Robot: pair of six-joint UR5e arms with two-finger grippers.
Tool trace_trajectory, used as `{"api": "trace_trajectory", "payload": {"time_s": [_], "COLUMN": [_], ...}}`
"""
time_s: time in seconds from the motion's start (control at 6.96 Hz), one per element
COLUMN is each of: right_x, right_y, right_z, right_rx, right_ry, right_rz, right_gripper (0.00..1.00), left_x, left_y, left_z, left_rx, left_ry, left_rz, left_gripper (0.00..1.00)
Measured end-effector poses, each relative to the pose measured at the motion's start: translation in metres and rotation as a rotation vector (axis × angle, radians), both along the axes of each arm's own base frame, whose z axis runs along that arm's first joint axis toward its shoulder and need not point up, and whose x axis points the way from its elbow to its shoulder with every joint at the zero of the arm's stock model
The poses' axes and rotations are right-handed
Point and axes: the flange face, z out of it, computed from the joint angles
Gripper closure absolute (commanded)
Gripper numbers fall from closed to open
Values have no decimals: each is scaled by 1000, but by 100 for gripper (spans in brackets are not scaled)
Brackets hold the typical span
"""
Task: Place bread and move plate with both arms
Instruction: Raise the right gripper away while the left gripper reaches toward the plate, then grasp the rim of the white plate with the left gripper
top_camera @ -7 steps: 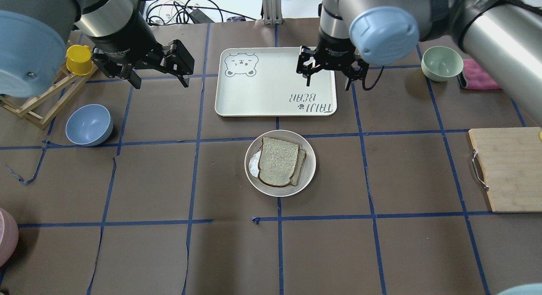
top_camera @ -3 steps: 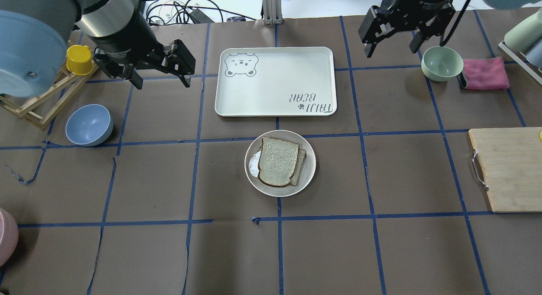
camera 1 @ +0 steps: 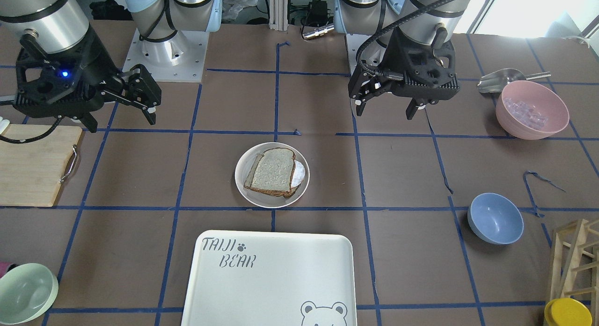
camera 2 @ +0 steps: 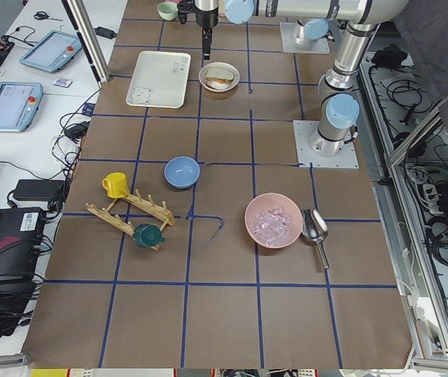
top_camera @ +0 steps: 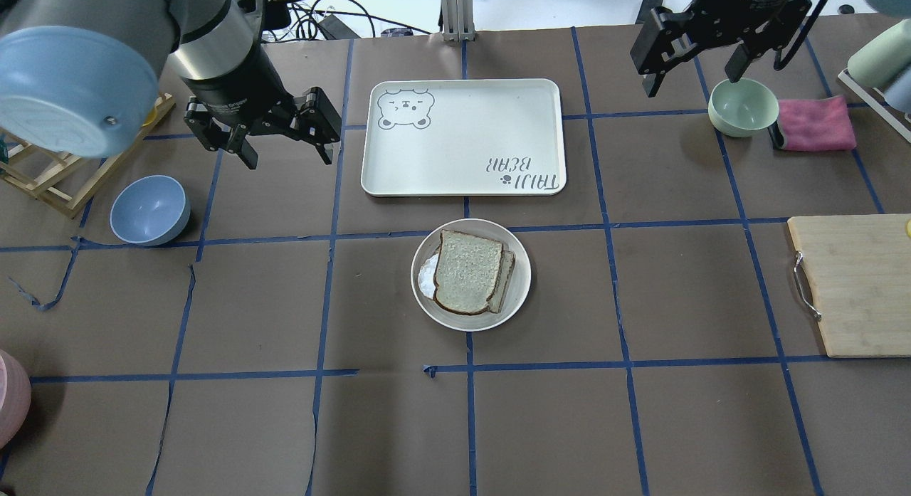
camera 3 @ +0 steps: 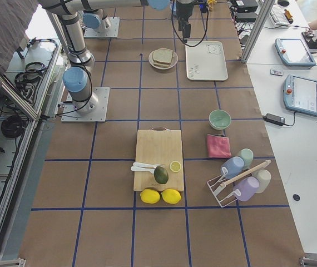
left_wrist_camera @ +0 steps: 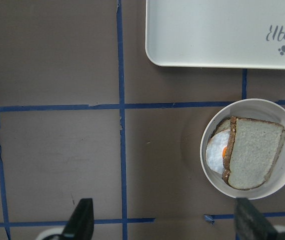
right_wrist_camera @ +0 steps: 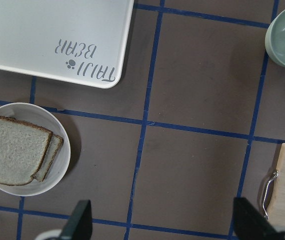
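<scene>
**Both grippers empty and raised; bread stacked on plate at frame centre**

**Left gripper** [top_camera: 287, 144]: upper left of the overhead frame. Fingers spread wide, nothing between them. It hangs over the table [top_camera: 270, 211], just off the left edge of the TAIJI BEAR tray [top_camera: 462, 136].

**Right gripper** [top_camera: 692, 80]: upper right of the overhead frame. Fingers likewise apart and empty. It is beside the green bowl [top_camera: 744, 106].

**Bread** [top_camera: 466, 272]: lies flat on the plate [top_camera: 522, 268] at the centre of the overhead frame, topmost of a stack. A second slice [top_camera: 507, 275] pokes out from under its right side, and a fried egg [top_camera: 425, 274] shows at its left. The long axis runs nearly top to bottom of the frame, slightly tilted.

**Governing relation:** the plate lies below and right of the left gripper, and below and left of the right gripper, so the two flank it. The left looks the nearer. The tray sits just above the plate, with a narrow strip of table between them and no contact.

**Judgement:** the bread appears placed and the plate move is still to do. Only the left gripper would need to come down to its own side of the rim, across the bread's short axis.

**View differences:**
- Left wrist view: shows the orange yolk [left_wrist_camera: 224, 151] tucked at the top slice's edge. Overhead gives only a white sliver there.
- Right wrist view: shows the second slice's offset edge plainly, and hardly any egg.
- Side views: the grippers are too small to tell how their fingers stand.
</scene>
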Motion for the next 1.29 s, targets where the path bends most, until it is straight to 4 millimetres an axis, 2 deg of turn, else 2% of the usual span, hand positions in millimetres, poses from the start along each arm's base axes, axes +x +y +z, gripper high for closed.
{"api": "trace_trajectory", "payload": {"time_s": [0.29,0.43,0.57,0.86,1.01,1.15,1.29], "right_x": [2,4,5,6,6,5,5], "right_y": [3,3,3,2,2,2,1], "right_z": [0,-1,-1,-2,-3,-4,-6], "right_rx": [2,4,4,6,9,11,13], "right_ry": [-8,-27,-37,-42,-42,-43,-43], "right_rz": [-1,-1,-1,-1,-1,-1,-2], "right_gripper": [0,0,0,0,0,0,0], "left_x": [-6,-13,-22,-50,-59,-63,-65], "left_y": [-3,1,9,26,35,41,44], "left_z": [-86,-132,-170,-222,-240,-249,-255], "left_rx": [60,74,80,43,32,35,43], "left_ry": [8,44,74,97,100,101,99], "left_rz": [141,211,245,254,249,248,249], "left_gripper": [0,0,3,3,3,4,11]}}
